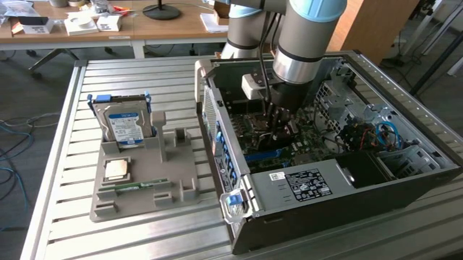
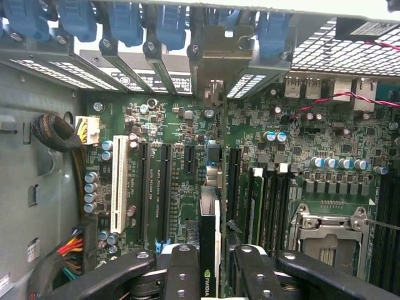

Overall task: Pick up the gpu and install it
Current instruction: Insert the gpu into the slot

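In the exterior view, the gripper (image 1: pixel 278 120) is seen lowered deep into the open computer case (image 1: pixel 347 216), over the middle of the board. At nine o'clock from the case, the hard drive (image 1: pixel 127 125) is seen standing in the grey fixture (image 1: pixel 184 157). In the wrist view, the gpu (image 2: pixel 209 225) is caught edge-on, pinched between the two black fingers (image 2: pixel 181 269) and held upright just above the motherboard (image 2: pixel 181 156), among the long black slots (image 2: pixel 165 187) near the white slot (image 2: pixel 117 181). Seating is judged to be the step in hand. The card's edge is best kept parallel to its slot and its far end lined up with the rear openings (image 2: pixel 244 84). Pressure is best applied straight down, evenly, without tilt.
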### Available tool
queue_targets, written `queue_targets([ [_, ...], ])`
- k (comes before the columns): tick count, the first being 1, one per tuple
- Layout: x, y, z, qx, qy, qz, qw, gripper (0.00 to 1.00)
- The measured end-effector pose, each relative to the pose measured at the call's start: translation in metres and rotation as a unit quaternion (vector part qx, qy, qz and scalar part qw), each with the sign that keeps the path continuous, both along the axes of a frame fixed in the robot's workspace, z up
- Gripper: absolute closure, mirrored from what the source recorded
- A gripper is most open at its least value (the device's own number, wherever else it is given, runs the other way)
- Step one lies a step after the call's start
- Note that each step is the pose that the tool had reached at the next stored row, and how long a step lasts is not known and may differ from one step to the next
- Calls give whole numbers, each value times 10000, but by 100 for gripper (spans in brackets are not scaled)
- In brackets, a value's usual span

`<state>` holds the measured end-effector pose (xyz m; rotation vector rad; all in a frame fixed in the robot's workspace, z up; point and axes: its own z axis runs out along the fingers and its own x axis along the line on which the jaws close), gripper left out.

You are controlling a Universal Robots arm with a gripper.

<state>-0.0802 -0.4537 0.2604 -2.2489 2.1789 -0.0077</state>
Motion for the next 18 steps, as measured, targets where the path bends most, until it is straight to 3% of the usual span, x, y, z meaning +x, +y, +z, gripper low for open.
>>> queue_targets([
  [8,-16,0,0,0,-22,0,10000,74],
  [13,-18,0,-2,-1,-70,0,10000,74],
  [18,-29,0,-2,0,-74,-1,10000,74],
])
